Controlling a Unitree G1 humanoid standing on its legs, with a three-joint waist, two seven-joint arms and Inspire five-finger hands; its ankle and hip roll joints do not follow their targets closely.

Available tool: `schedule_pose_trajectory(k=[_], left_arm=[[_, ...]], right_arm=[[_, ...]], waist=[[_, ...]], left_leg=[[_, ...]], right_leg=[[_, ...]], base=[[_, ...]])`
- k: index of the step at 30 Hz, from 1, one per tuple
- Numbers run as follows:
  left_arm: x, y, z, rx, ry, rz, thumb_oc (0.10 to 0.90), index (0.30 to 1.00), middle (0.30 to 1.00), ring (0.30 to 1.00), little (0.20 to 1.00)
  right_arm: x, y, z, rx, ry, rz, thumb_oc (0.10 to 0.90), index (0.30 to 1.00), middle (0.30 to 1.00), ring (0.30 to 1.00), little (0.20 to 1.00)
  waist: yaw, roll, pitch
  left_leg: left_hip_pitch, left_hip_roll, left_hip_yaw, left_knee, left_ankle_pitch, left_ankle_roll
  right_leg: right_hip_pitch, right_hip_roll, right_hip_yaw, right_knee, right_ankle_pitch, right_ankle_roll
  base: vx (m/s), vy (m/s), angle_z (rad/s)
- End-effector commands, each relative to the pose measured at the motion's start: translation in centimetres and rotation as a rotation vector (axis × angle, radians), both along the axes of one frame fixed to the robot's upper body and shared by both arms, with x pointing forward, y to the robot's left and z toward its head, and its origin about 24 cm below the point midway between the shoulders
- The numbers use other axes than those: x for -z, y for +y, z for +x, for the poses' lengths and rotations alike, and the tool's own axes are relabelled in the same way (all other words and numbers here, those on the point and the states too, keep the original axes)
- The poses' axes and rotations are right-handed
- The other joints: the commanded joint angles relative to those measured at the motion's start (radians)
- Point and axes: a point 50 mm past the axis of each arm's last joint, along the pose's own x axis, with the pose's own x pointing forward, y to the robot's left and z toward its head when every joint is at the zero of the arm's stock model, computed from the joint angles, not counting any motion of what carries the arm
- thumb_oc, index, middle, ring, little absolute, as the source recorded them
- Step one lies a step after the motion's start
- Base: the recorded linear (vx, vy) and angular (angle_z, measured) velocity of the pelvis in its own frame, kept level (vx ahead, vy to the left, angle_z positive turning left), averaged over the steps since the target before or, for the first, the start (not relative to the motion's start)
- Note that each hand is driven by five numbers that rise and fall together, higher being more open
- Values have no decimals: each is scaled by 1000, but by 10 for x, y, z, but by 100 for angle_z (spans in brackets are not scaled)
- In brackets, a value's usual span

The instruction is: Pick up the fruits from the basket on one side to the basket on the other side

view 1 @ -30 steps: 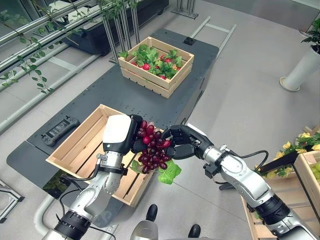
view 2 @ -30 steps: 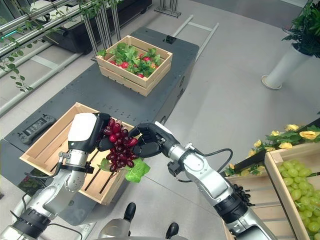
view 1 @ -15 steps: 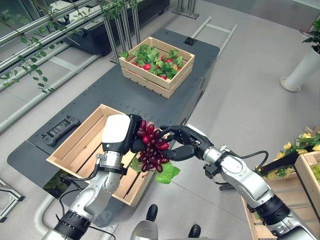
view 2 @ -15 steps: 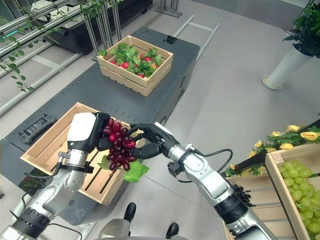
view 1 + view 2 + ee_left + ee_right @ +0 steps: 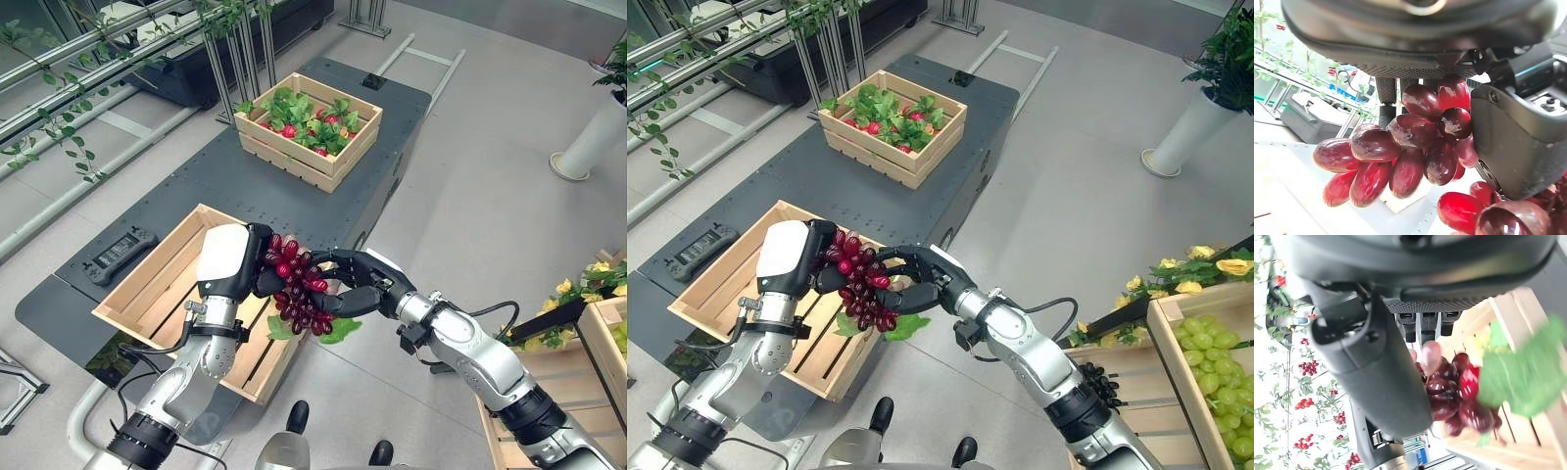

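While the left robot hand (image 5: 231, 262) stays clamped on the dark red grape bunch (image 5: 299, 295), the right robot hand (image 5: 364, 285) has uncurled beside it: handover not done yet, light wooden slatted crate (image 5: 147, 294) right below.

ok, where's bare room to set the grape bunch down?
The near crate is bare along its left slats, and dark table lies bare between it and the far crate, which is crowded with leafy red fruit. Both hands crowd the near crate's right edge.

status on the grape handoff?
Left hand curled on red grape bunch above the near crate's right edge. Right hand cupped against it, fingers loose. Nothing in the way.
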Motion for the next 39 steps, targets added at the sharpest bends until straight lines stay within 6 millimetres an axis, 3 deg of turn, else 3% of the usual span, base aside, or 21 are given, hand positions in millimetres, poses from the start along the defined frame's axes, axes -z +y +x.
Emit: schedule_pose_trajectory(k=[1,15,20,39], left_arm=[[-62,-28,14,117,-354,-129,400,300,300,300,300],[-60,-1,13,5,-376,-123,400,300,300,300,300],[-60,-1,13,5,-381,-141,400,300,300,300,300],[-73,-35,10,142,-381,-237,400,300,300,300,300]], right_arm=[[-26,31,-17,-203,-33,208,800,900,900,900,900],[-29,-6,-11,-126,-66,186,800,900,900,900,900],[-31,-7,-11,-118,-89,175,800,900,900,900,900],[-24,17,-12,-36,-108,133,800,900,900,900,900]], waist=[[-14,-6,-147],[-34,-14,-149],[-38,-14,-149],[-37,2,-142]], left_leg=[[49,-79,5,0,-109,7],[52,-74,15,0,-108,9],[53,-74,18,0,-109,10],[55,-75,18,0,-114,11]], right_leg=[[-5,15,27,14,7,-1],[-7,22,41,18,7,-5],[-7,23,45,18,7,-6],[-4,16,47,12,7,-2]], base=[[0,0,0],[0,0,0],[0,0,0],[0,0,0]])
